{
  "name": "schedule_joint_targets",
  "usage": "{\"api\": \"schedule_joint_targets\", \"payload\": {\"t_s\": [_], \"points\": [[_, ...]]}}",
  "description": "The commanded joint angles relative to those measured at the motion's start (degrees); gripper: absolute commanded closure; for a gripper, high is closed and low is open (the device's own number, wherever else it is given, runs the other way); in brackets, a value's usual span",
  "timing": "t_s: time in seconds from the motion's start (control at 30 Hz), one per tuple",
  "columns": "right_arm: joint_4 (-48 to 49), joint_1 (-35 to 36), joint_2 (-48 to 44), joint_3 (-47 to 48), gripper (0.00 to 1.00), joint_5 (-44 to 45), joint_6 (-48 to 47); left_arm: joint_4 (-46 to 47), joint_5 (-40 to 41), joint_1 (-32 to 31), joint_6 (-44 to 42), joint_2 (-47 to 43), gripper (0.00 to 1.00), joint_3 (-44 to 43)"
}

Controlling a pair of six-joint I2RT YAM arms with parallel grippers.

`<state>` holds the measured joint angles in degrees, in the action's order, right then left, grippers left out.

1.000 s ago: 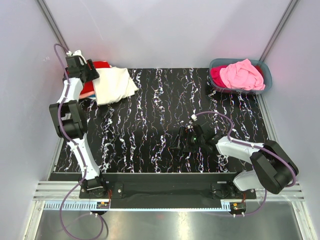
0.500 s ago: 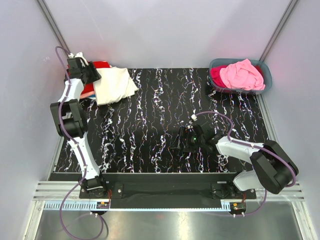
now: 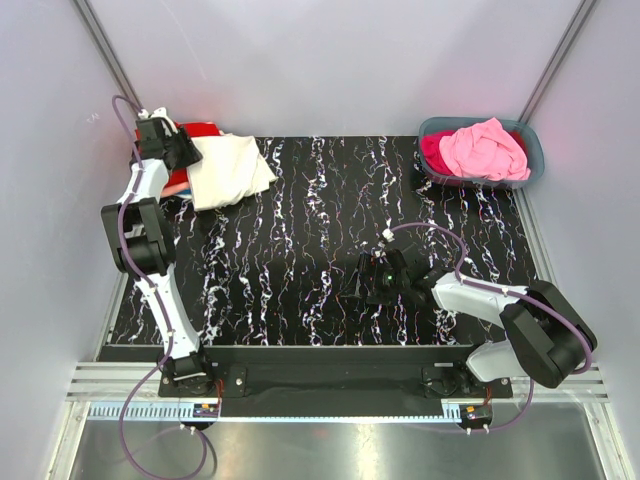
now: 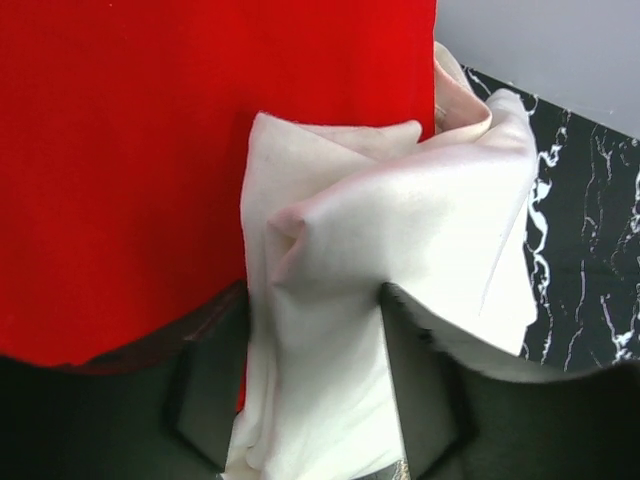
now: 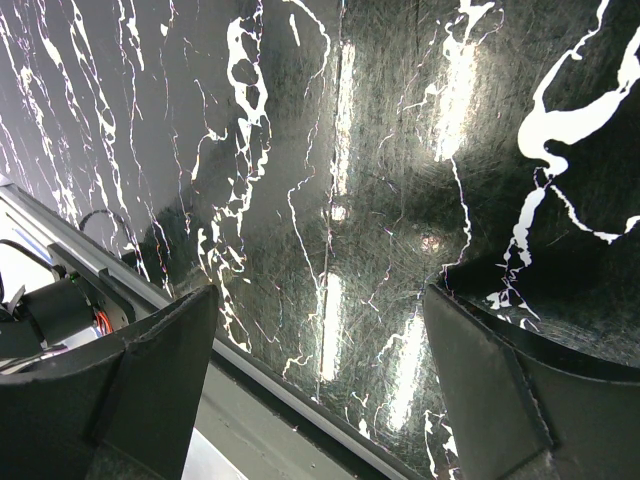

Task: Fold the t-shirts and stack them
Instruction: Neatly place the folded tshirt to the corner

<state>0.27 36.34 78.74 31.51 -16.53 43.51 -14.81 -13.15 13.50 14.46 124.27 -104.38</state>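
A folded cream t-shirt (image 3: 230,170) lies at the table's far left, partly over a red t-shirt (image 3: 196,131). My left gripper (image 3: 183,148) is closing on the cream shirt's left edge. In the left wrist view the cream cloth (image 4: 330,330) bunches between the fingers (image 4: 210,385), above the red shirt (image 4: 130,150). A pink t-shirt (image 3: 485,148) and a magenta one (image 3: 436,150) lie heaped in the tub. My right gripper (image 3: 362,280) is open and empty, low over the table's middle; its fingers (image 5: 150,380) frame bare tabletop.
The grey-blue plastic tub (image 3: 532,165) stands at the far right corner. The black marbled table (image 3: 320,230) has grey walls close on the left, back and right. A metal rail runs along the near edge (image 5: 260,370).
My left gripper has shifted slightly and is closing on the cream shirt's edge. The right arm has not moved.
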Motion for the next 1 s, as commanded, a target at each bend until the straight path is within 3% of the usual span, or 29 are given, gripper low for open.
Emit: {"api": "schedule_joint_targets", "payload": {"t_s": [0.0,0.23,0.27,0.33,0.73,0.97], "points": [[0.52,0.66,0.1,1.98,0.1,0.98,-0.79,4.17,-1.44,0.21,-0.05,-1.05,0.5,1.28],[0.52,0.58,0.1,1.98,0.1,0.98,-0.79,3.74,-0.66,-1.1,-1.71,-1.92,0.78,1.11],[0.52,0.66,0.19,1.98,0.1,0.98,-0.88,3.04,0.22,-1.89,-1.98,-2.45,0.9,0.67],[0.52,0.66,0.1,1.98,0.1,0.98,-0.79,1.98,1.36,-2.94,-3.03,-2.98,1.0,-0.64],[0.61,0.66,0.19,1.98,0.11,0.89,-0.88,-0.48,4.97,-3.13,-3.12,-12.73,1.0,-2.06],[0.61,0.66,0.01,1.89,0.11,0.8,-0.97,-6.72,5.76,-3.21,-2.33,-11.86,1.0,-10.84]]}}
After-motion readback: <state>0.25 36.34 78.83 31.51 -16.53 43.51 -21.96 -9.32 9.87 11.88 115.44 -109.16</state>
